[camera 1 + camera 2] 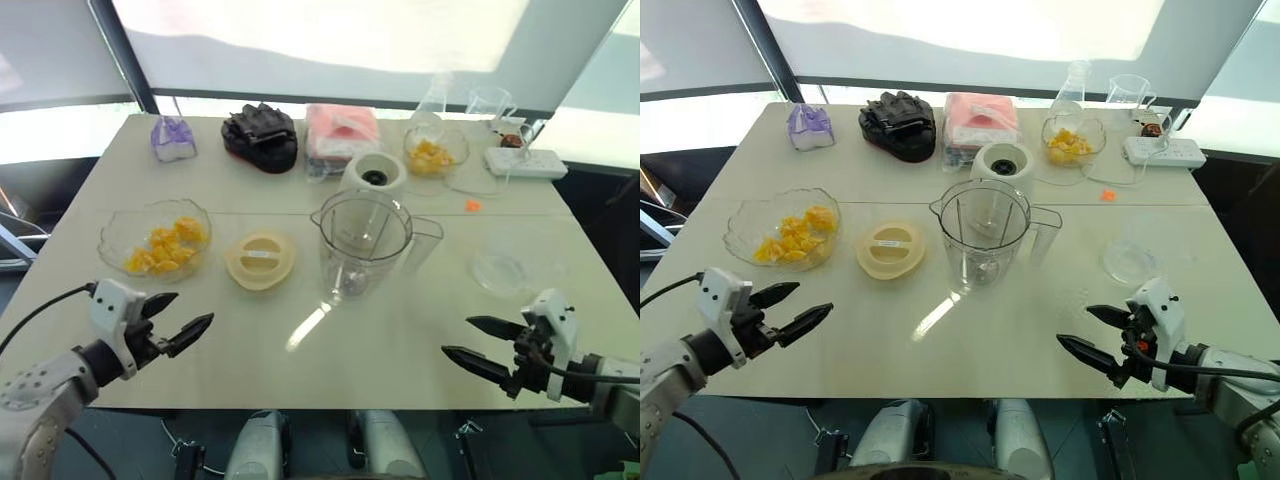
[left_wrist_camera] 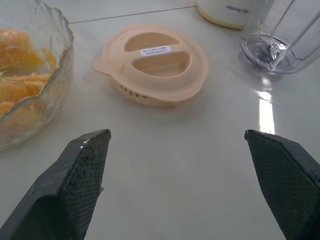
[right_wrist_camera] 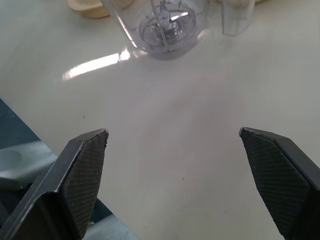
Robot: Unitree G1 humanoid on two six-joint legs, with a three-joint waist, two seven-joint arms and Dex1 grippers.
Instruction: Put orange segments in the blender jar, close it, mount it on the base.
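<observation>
- Many orange segments (image 1: 165,247) fill a glass bowl (image 1: 113,236) near our table's (image 1: 300,365) left edge.
- Mid-table stands the blender jar (image 1: 362,243) (empty, upright), the base (image 1: 374,173) just behind.
- Our left gripper (image 1: 182,318) and right gripper (image 1: 478,344) hover near the front edge, both spread wide, holding nothing.

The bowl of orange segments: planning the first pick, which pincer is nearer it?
Left. The left pincer hovers just in front of the bowl of orange segments; the right pincer is across the table.
</observation>
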